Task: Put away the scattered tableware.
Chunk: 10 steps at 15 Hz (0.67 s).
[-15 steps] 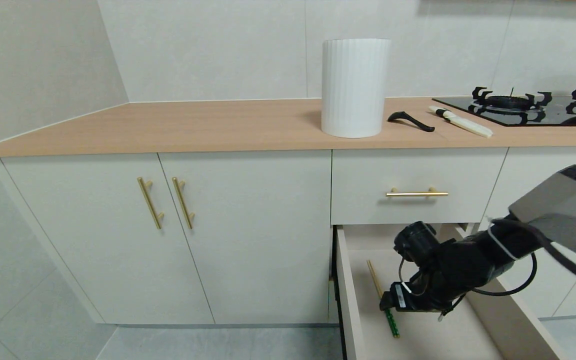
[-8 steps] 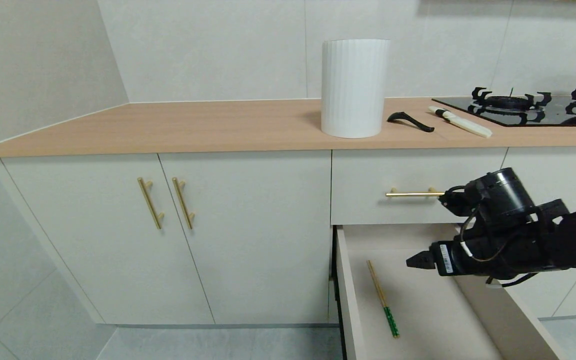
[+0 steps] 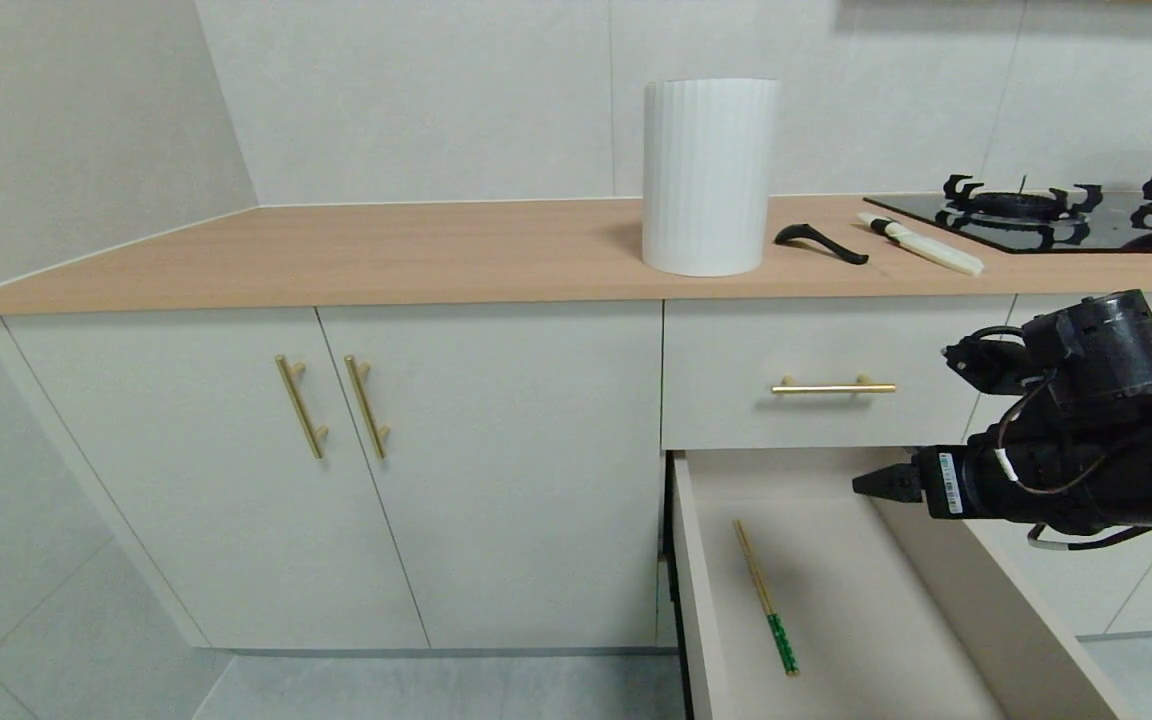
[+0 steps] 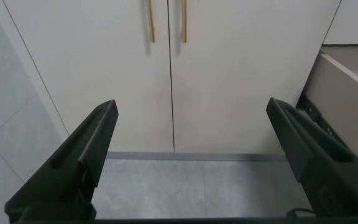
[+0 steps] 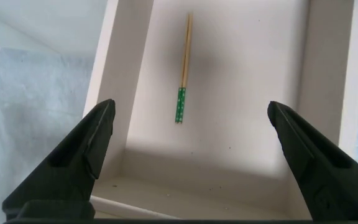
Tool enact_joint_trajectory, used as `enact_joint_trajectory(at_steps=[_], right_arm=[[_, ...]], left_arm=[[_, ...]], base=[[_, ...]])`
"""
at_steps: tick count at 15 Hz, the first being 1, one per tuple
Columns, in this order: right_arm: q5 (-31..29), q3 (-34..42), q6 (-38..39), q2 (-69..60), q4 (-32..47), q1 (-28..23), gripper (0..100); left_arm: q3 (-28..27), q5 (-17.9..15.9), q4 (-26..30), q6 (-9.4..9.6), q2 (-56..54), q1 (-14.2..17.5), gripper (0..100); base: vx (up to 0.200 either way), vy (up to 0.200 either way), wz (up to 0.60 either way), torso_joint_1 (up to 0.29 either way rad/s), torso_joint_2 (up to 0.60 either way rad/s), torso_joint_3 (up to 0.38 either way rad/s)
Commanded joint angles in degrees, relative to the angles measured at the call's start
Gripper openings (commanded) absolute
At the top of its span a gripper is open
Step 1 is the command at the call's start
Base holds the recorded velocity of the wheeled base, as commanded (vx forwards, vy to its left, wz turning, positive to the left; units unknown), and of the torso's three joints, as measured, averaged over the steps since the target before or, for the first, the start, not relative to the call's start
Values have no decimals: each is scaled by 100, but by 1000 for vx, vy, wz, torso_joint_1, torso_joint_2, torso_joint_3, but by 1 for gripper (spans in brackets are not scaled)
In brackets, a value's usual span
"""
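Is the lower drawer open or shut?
Open: the drawer is pulled out from the cabinet, and chopsticks lie on its floor.

A light wooden worktop bearing a white ribbed cylindrical canister, a black curved utensil and a cream-white knife.

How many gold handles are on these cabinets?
3. The left door handle and right door handle, side by side; drawer handle on the shut drawer. The open drawer's may be hidden.

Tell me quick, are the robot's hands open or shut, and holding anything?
Left gripper: open, holding nothing.
Right gripper: open, holding nothing; the chopsticks lie in the drawer.
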Motion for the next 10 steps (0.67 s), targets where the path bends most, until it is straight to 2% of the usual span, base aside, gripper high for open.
enact_joint_trajectory(at_steps=[1,3,6,10], right_arm=[[-8,12,-8,-64,-2,-6,100],[-8,47,-61,-125,-2,-6,100],[-8,65,-157,-134,-2,-6,100],[-8,100,-166,-99,-2,-6,100]], left_arm=[[0,2,-1,-2,2,1,100],[0,2,-1,-2,2,1,100],[0,2,-1,-2,2,1,100],[0,2,-1,-2,2,1,100]], base=[[0,0,0,0,0,0],[0,0,0,16,-94,-79],[0,0,0,87,-248,-271],[0,0,0,133,-499,-296]])
